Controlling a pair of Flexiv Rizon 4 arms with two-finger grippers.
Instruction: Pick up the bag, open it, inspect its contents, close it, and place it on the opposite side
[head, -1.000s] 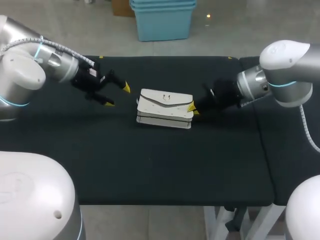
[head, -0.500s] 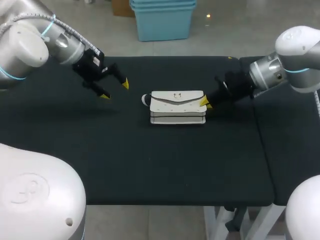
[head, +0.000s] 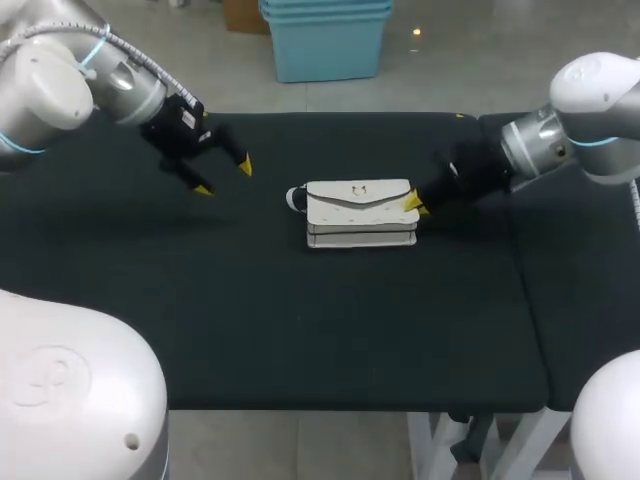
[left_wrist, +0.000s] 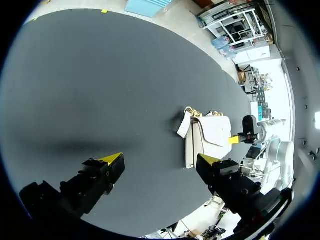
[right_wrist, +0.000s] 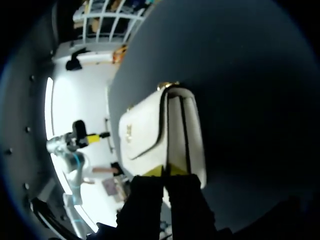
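Note:
A white flap bag (head: 360, 208) with a small gold clasp lies flat near the middle of the black table (head: 300, 320). A little white tag sticks out at its left end. My right gripper (head: 412, 203) is at the bag's right end, fingers pinched together on the bag's edge. In the right wrist view the yellow tips (right_wrist: 167, 172) meet at the near end of the bag (right_wrist: 150, 135), where flap and body join. My left gripper (head: 222, 176) hangs open over the table, well left of the bag. In its own view the bag (left_wrist: 207, 140) lies ahead of the open left gripper (left_wrist: 161, 158).
Black cloth covers the whole table. A second black-topped table (head: 580, 250) adjoins it on the right, under my right arm.
The bag has slid to the right along with my right gripper. My left gripper has pulled back to the left and farther from the bag, still open.

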